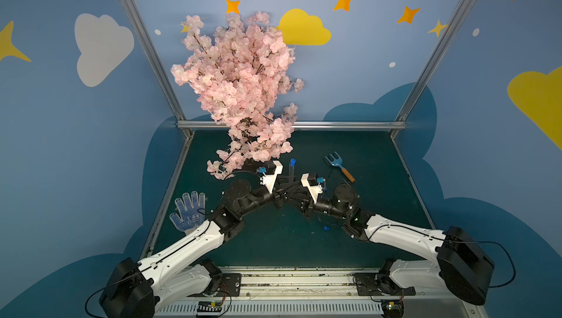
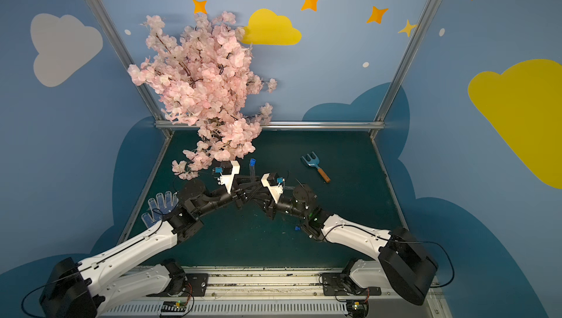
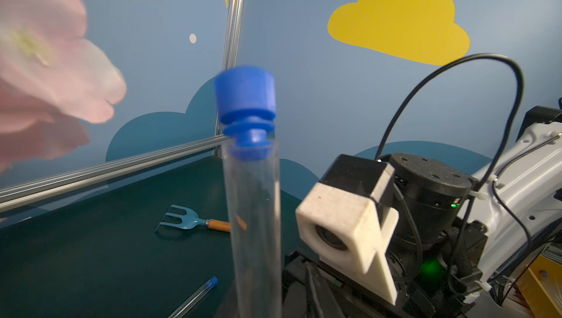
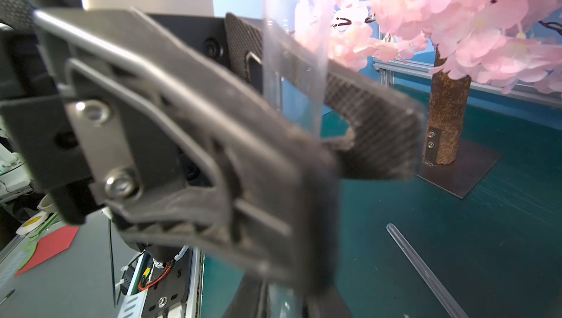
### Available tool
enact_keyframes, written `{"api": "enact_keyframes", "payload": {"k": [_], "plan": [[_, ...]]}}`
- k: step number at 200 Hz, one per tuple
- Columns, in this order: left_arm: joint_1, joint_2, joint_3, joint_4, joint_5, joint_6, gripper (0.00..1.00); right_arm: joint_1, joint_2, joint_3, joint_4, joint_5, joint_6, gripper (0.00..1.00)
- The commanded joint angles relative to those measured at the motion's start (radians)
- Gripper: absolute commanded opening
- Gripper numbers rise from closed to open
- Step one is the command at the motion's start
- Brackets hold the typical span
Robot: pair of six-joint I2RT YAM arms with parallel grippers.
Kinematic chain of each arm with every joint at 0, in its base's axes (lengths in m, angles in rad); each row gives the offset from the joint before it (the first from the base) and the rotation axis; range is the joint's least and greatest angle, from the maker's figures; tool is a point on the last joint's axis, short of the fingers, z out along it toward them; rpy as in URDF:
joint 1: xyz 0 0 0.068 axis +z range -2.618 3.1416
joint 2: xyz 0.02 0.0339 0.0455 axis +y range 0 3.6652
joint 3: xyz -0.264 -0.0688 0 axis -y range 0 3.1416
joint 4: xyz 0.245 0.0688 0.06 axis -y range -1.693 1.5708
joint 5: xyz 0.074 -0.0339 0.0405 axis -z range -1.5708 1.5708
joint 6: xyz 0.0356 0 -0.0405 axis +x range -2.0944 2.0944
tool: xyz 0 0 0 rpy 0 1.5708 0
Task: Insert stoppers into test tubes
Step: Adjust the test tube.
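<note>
Two black-and-white robot arms meet over the middle of a dark teal matted table (image 1: 273,249). Between them an upright test tube (image 3: 255,210), slim, clear and smooth, stands in the air. A bright blue plastic stopper (image 3: 244,100), ribbed and stepped, sits in its mouth: only the narrow lowest step is inside, and the wider rings are above the rim. The right gripper (image 4: 281,302) is clamped on the tube's lower part. The left gripper (image 4: 359,155), with dimpled black pads, has a jaw on each side of the tube, below the stopper; whether they press it cannot be told.

Three stoppers show: that one, one plugged into a lying test tube (image 3: 194,298) on the mat, and a loose stopper (image 1: 326,228) right of centre beside the right arm. The right wrist view shows a clear tube (image 4: 425,270) lying on the mat, its rounded end visible. Whether it is the same tube is unclear.

One toy rake (image 1: 337,166), with a blue head and an orange handle, lies toward the far right corner. One white knit glove (image 1: 188,213) with blue dots lies at the left edge. One pink blossom tree (image 1: 240,88), its rough brown trunk on a flat dark plate, stands at the far edge.
</note>
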Motion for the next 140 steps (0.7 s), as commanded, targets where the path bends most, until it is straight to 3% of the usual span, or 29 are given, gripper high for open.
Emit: {"api": "enact_keyframes", "payload": {"k": [1, 71, 109, 140], "plan": [[0.004, 0.004, -0.011, 0.020, 0.009, 0.007, 0.32, 0.004, 0.013, 0.038, 0.038, 0.005, 0.014, 0.00], [0.006, 0.003, -0.032, -0.003, 0.008, 0.016, 0.30, 0.001, 0.003, 0.035, 0.047, 0.026, 0.034, 0.00], [0.008, 0.004, -0.034, -0.006, 0.013, 0.022, 0.22, 0.000, 0.006, 0.033, 0.051, 0.026, 0.042, 0.00], [0.006, 0.007, -0.026, -0.012, 0.023, 0.036, 0.07, -0.001, 0.010, 0.029, 0.053, 0.023, 0.046, 0.00]]}}
